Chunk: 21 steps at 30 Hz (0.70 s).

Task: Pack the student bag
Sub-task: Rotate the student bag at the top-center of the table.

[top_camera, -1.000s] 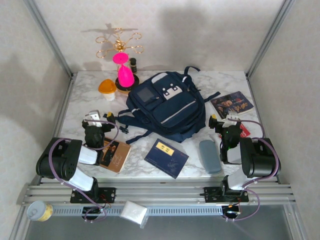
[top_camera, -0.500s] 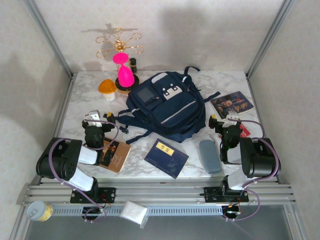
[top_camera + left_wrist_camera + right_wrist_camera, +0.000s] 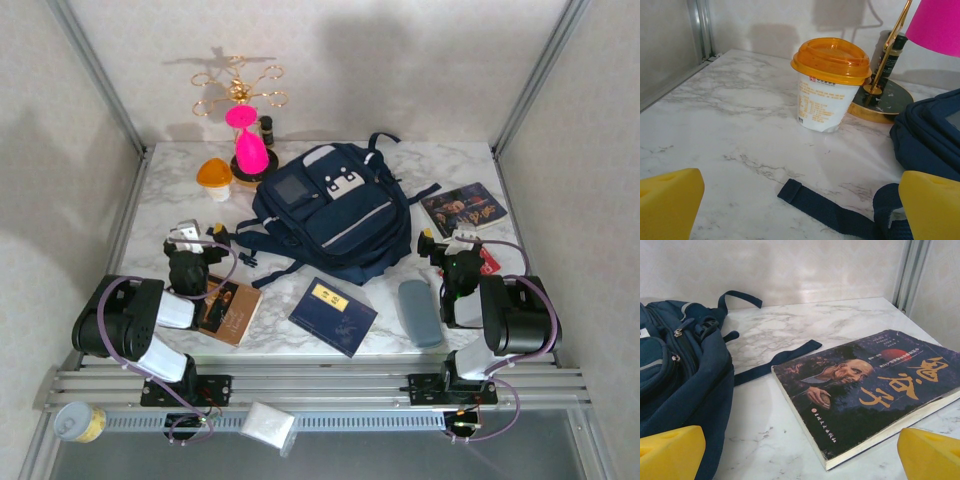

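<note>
The student bag (image 3: 330,215), a large navy backpack, lies flat in the middle of the marble table, front pocket up and zipped. My left gripper (image 3: 192,240) rests low at its left side, open, with nothing between its yellow fingers (image 3: 667,202). In the left wrist view one bag strap (image 3: 822,206) trails across the marble ahead of the left gripper (image 3: 800,207), and the bag's edge (image 3: 935,135) is at the right. My right gripper (image 3: 450,245) sits to the bag's right, open and empty. The right wrist view has the right gripper (image 3: 800,455) between the bag (image 3: 675,375) and a dark book (image 3: 875,390).
A navy book with a yellow label (image 3: 333,315), a grey case (image 3: 420,312) and a brown book (image 3: 230,308) lie along the front. The dark book (image 3: 463,208) lies at the back right. An orange-lidded cup (image 3: 830,85) and a pink-and-gold stand (image 3: 248,140) stand at the back left.
</note>
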### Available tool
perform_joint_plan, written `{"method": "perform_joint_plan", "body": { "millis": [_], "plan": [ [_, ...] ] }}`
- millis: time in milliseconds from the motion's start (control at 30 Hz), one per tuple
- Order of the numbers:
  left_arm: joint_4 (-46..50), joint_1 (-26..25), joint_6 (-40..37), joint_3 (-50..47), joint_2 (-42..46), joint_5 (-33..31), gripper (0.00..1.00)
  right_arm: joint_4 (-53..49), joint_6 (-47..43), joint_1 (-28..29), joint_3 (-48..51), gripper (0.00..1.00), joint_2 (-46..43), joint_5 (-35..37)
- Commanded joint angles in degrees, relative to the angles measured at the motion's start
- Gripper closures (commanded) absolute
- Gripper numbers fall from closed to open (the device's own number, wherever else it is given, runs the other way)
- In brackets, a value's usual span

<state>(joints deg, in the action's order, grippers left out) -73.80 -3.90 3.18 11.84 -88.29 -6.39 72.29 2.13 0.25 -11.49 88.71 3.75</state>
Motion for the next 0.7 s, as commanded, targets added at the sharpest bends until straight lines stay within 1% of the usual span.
{"method": "perform_joint_plan", "body": {
  "millis": [0, 100, 133, 200, 267, 367, 500, 567, 600, 667],
  "plan": [
    [-0.73, 0.39, 0.07, 1.0, -0.04, 0.33, 0.01, 2.38, -0.55, 0.32, -0.82, 0.01, -0.02, -0.21],
    [-0.49, 0.43, 0.2, 1.09, 0.07, 0.0, 0.01, 2.57, -0.64, 0.36, -0.51, 0.01, -0.28, -0.52],
    [-0.19, 0.32, -0.25, 1.08, 0.52, 1.14, 0.01, 3.02, -0.64, 0.29, -0.26, 0.01, -0.46, -0.73],
    [1.44, 0.22, -1.06, 1.18, 2.3, 2.66, 0.01, 3.45, -0.64, 0.29, 0.56, 0.01, -1.97, -0.39],
    [3.97, 0.21, -0.62, 1.32, 4.85, 1.88, 0.01, 1.35, -0.38, 0.37, 0.38, 0.01, -4.2, 0.44],
    [9.55, 0.3, -0.37, 3.08, 8.5, 1.12, 0.01, -7.15, 0.19, 0.42, -1.63, 0.01, -8.86, 0.58],
    [19.82, 0.3, 0.59, 6.7, 13.91, 2.43, 0.01, -17.78, 4.05, 0.34, -5.16, 0.01, -14.02, 1.98],
    [24.61, 0.3, 1.53, 8.29, 17.01, 4.37, 0.01, -22.68, 6.64, 0.33, -6.49, 0.01, -16.96, 1.08],
    [26.89, 0.3, 2.31, 9.15, 18.73, 5.82, 0.01, -25.61, 9.08, 0.29, -7.4, 0.01, -18.64, 1.1],
    [29.64, 0.39, 4.85, 10.4, 21.64, 8.18, 0.01, -35.52, 18.17, 0.36, -11.19, 0.01, -21.09, 4.27]
  ]
}}
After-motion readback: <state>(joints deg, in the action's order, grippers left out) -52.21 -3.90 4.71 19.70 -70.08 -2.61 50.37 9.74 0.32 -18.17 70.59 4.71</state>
